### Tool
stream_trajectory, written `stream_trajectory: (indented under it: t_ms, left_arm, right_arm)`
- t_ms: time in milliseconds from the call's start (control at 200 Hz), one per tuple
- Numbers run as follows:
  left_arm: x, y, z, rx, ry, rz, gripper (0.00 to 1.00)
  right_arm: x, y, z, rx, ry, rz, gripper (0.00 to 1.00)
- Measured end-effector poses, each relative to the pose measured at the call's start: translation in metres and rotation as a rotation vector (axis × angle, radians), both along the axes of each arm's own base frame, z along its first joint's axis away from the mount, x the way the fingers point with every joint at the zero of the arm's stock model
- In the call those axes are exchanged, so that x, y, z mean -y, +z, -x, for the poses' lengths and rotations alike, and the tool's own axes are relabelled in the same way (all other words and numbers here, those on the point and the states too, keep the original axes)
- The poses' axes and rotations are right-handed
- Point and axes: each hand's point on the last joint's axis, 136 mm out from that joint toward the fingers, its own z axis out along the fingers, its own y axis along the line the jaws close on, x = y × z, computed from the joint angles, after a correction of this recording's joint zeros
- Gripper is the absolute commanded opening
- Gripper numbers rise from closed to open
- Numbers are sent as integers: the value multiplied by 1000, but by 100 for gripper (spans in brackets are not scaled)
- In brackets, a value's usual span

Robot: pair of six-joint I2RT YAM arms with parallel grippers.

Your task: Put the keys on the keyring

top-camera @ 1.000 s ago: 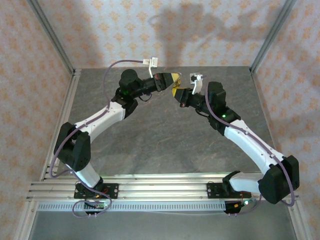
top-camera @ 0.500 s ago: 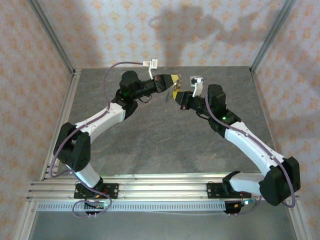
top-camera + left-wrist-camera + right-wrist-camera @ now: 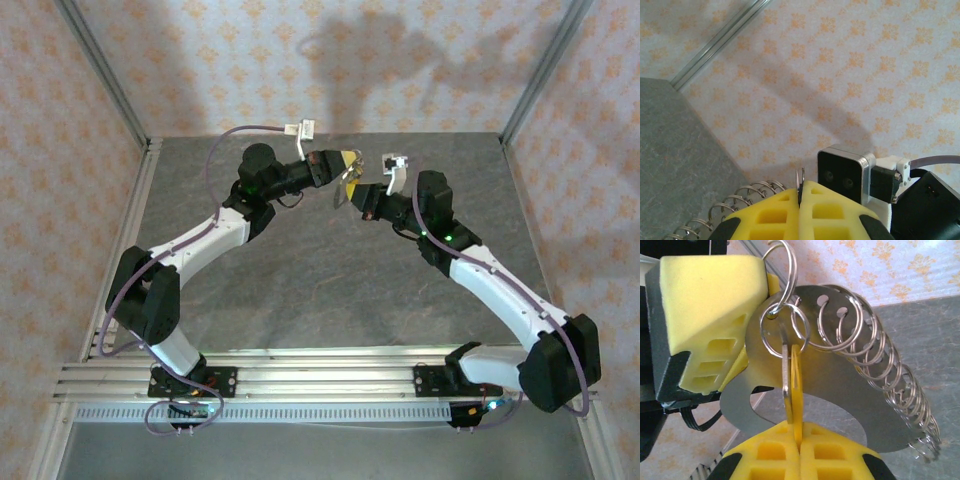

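Arms first, from the top view: the left gripper (image 3: 347,160) and the right gripper (image 3: 352,193) meet nose to nose, up in the air over the far part of the table (image 3: 300,280). What sits between them is too tiny to make out from up there. Next, the left wrist view: the yellow fingers (image 3: 775,212) are pressed together, with a thin bit of metal poking out between them. This is the keyring (image 3: 742,200), whose curly row of rings sticks out to the side, so this gripper is clamped on it and holds it up. Last, the right wrist view: the yellow fingers (image 3: 765,457) here are squeezed on the key (image 3: 786,382), a thin grey strip with a yellow part right beside it. The key's top touches a small ring (image 3: 763,337) that hangs at the end of a flat metal plate (image 3: 840,390). Lots more rings (image 3: 890,375) run along that plate. I cannot tell if the key is all the way on the small ring or only partly on. I think the job now is to slide it round the ring's wire. To do that well, the left side should hold the plate very steady, and the right side should turn the key slowly, following the curve. Pulling hard looks risky, because the key could slip out of the soft yellow tips.
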Motion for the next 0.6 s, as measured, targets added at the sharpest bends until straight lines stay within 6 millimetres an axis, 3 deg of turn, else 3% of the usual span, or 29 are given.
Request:
stream_trajectory:
  t_ms: [245, 540, 600]
  left_arm:
    - [-4, -6, -4, -12, 21, -2, 0]
    - [-5, -6, -6, -13, 30, -1, 0]
    - [-5, -5, -6, -10, 31, 1, 0]
  right_arm:
    - [-21, -7, -2, -23, 42, -24, 0]
    - [-20, -8, -2, -24, 42, -11, 0]
    - [-16, -7, -3, -26, 36, -13, 7]
